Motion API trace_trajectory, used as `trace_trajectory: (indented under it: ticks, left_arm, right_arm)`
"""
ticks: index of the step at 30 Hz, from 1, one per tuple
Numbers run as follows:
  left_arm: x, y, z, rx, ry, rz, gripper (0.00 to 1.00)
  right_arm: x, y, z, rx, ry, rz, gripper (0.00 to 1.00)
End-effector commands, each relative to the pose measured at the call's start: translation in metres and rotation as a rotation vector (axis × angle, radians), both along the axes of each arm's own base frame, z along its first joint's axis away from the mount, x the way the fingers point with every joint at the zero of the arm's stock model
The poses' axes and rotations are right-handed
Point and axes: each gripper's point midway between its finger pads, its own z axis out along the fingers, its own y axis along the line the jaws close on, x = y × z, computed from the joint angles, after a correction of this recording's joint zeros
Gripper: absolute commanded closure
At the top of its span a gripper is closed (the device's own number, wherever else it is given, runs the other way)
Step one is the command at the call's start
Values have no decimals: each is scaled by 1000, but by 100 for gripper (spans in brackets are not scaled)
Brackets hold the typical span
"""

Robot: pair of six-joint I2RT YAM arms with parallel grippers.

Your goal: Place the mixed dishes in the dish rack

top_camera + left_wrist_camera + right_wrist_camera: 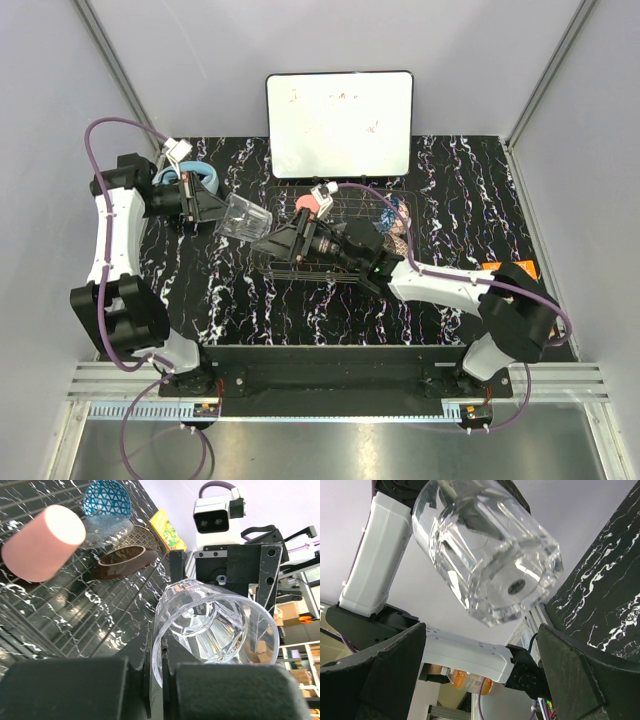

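Observation:
My left gripper [222, 210] is shut on the rim of the clear glass mug [246, 217] and holds it on its side in the air, left of the dish rack [345, 262]. In the left wrist view the fingers [159, 647] pinch the mug's wall [215, 625]. My right gripper [280, 243] is open and empty just right of and below the mug; its wrist view shows the mug's base [485, 550] above the spread jaws [480, 652]. The pink cup [313, 203] [45, 542], blue bowl [106, 500] and beige bowl [125, 555] lie in the rack. The red plate is not visible.
The white whiteboard [340, 122] stands behind the rack. Light-blue headphones [192, 178] lie at the far left behind my left arm. An orange item [521, 268] lies at the right edge. A yellow packet [167, 530] shows beyond the rack.

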Motion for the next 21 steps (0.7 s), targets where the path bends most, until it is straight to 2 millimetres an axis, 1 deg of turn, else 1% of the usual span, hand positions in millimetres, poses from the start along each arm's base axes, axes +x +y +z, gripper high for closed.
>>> trace_trajectory:
  ticks: [1,3,4,6,7,11,12,14,15,16,18,21]
  left_arm:
    - [-35,-20,59,-274,68,-57,100]
    - [-37,-21,58,-274,73,-63,100]
    - [-38,-22,59,-273,69,-67,100]
    - [-39,-23,58,-275,80,-72,100]
    - [-39,-23,59,-274,76,-72,100]
    - [-43,-24,62,-276,82,-78,100]
    - [-44,-26,63,-276,83,-85,100]
    - [-44,-27,63,-274,83,-91,100]
    - [-45,-28,62,-274,85,-95,100]
    - [-45,-28,63,-273,84,-96,100]
    - [-46,-28,64,-275,87,-99,100]
    - [-48,-29,62,-276,93,-103,100]
  right_arm:
    - [-1,5,50,147,-94,16,0]
    - [3,8,50,160,-100,9,0]
    - [4,7,55,192,-118,2,0]
    - [9,9,53,209,-121,-15,0]
    - [9,9,56,230,-139,-20,0]
    - [12,12,51,231,-163,-26,0]
    - [13,13,47,228,-161,-28,0]
    - [12,12,48,247,-176,-27,0]
    - [14,13,43,241,-172,-35,0]
    - [14,11,45,251,-185,-43,0]
    - [18,6,41,255,-184,-77,0]
    - [22,-2,43,283,-194,-127,0]
